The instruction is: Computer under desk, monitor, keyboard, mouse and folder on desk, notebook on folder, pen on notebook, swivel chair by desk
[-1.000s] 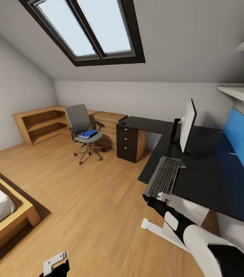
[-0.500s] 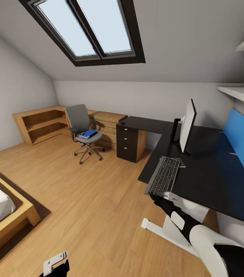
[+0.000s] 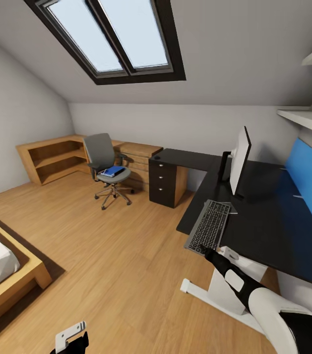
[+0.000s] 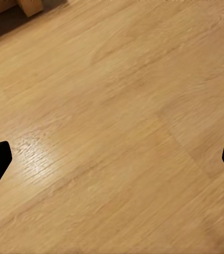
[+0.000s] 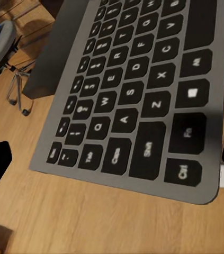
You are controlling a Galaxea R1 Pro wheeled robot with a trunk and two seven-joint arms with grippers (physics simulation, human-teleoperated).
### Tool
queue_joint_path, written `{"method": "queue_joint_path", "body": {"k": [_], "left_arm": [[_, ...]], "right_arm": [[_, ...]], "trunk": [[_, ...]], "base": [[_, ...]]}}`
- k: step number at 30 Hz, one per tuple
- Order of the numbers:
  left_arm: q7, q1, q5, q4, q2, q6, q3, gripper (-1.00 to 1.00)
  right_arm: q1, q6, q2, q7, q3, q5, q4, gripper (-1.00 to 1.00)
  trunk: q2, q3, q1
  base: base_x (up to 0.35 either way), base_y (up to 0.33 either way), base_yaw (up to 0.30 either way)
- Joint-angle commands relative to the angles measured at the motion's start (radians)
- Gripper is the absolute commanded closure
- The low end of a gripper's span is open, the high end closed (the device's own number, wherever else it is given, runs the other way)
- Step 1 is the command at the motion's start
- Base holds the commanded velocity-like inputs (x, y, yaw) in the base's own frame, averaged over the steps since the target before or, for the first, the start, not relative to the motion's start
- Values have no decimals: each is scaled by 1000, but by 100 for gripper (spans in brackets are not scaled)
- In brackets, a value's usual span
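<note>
lying on the tabletop (image 3: 269,231) just in front of the monitor (image 3: 239,160), the keyboard (image 3: 208,226) runs its long axis from about 1 o'clock down to 7 o'clock in the head view, its near end hanging past the tabletop edge. the right gripper (image 3: 214,255) sits just beside that near end, at roughly 5 o'clock from it, so the right arm is far the nearer one. in the right wrist view the keyboard (image 5: 138,100) lies ahead between the two fingertips, which stand wide apart at the picture's edges, grasping nothing. the left gripper (image 4: 112,159) hangs over bare floor (image 4: 117,106), jaws also spread wide and empty. the folder (image 3: 112,171) lies on the swivel chair (image 3: 104,162), well apart.
</note>
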Motion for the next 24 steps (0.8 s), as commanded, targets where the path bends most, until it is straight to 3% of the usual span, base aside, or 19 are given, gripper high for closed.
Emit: {"method": "queue_joint_path", "body": {"k": [1, 8, 24], "left_arm": [[9, 0, 6, -2, 1, 4, -4, -100], [9, -1, 4, -3, 1, 4, -4, -100], [9, 0, 3, -3, 1, 3, -4, -100]], "right_arm": [[-1, -2, 0, 5, -6, -2, 2, -100], [-1, -3, 4, -5, -5, -6, 4, -100], [-1, -4, 1, -109, -6, -9, 3, -100]], "trunk": [[-1, -1, 0], [-1, -1, 0], [-1, -1, 0]], "base": [[0, 0, 0], [0, 0, 0], [0, 0, 0]]}}
